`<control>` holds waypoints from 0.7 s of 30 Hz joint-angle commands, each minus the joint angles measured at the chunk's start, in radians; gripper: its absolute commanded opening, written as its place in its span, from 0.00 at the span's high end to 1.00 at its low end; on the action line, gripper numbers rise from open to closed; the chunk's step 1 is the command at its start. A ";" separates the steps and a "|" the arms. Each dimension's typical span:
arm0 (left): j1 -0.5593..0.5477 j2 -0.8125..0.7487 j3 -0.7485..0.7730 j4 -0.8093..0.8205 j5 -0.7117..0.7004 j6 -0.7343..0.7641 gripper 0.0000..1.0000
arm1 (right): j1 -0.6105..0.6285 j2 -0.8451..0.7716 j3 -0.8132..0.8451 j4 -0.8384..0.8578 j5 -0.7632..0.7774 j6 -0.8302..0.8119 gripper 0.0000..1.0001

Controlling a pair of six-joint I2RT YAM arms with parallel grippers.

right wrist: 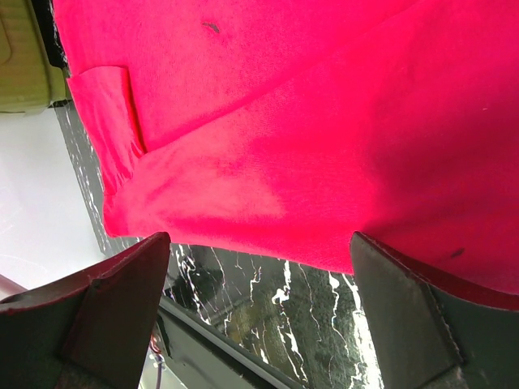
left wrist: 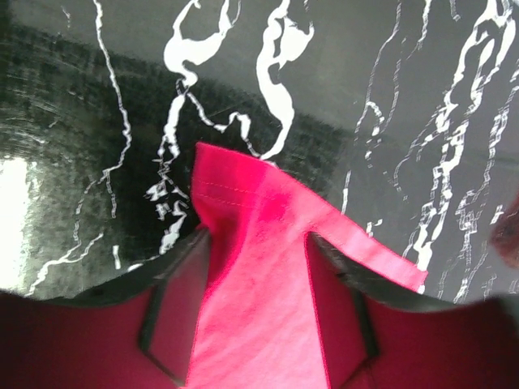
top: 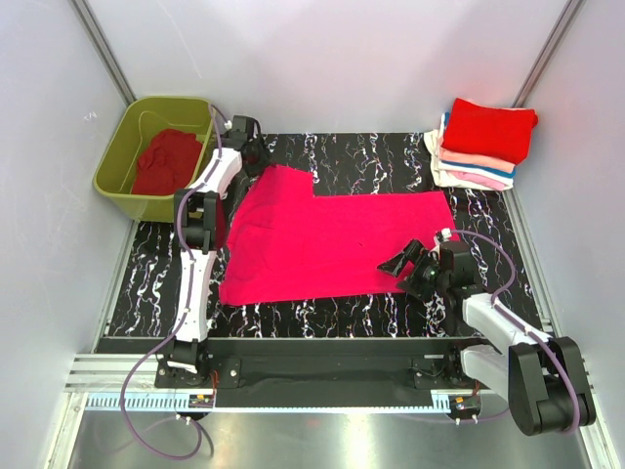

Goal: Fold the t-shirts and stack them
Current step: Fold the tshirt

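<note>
A magenta-pink t-shirt (top: pixel 332 244) lies spread flat on the black marbled table (top: pixel 342 315). My left gripper (top: pixel 252 151) is at the shirt's far left corner. In the left wrist view its fingers stand apart with a strip of the pink cloth (left wrist: pixel 251 267) running between them down to a pointed corner on the table; the left gripper (left wrist: pixel 255 235) is open. My right gripper (top: pixel 402 264) sits low at the shirt's near right edge, wide open. In the right wrist view, the right gripper (right wrist: pixel 259 241) frames the shirt's hem (right wrist: pixel 284 105) and bare table below it.
A stack of folded t-shirts (top: pixel 483 147), red on top with pale pink and white under it, sits at the far right corner. An olive-green tub (top: pixel 119 151) at the far left holds a crumpled red t-shirt (top: pixel 166 161). White walls close in both sides.
</note>
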 commanded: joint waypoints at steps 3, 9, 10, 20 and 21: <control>-0.018 0.023 0.003 -0.041 -0.010 0.054 0.57 | 0.004 0.008 0.017 0.045 -0.015 -0.005 0.00; -0.032 0.022 -0.014 -0.028 -0.012 0.061 0.97 | 0.004 0.011 0.018 0.047 -0.016 -0.007 0.00; -0.034 0.016 -0.013 -0.018 -0.012 0.061 0.99 | 0.004 0.011 0.020 0.045 -0.016 -0.005 0.00; -0.093 -0.304 -0.177 -0.031 -0.005 0.209 1.00 | 0.004 -0.274 0.018 -0.159 0.148 0.033 0.01; -0.102 -0.344 -0.216 -0.026 -0.010 0.231 1.00 | 0.004 -0.291 0.033 -0.180 0.161 0.029 0.00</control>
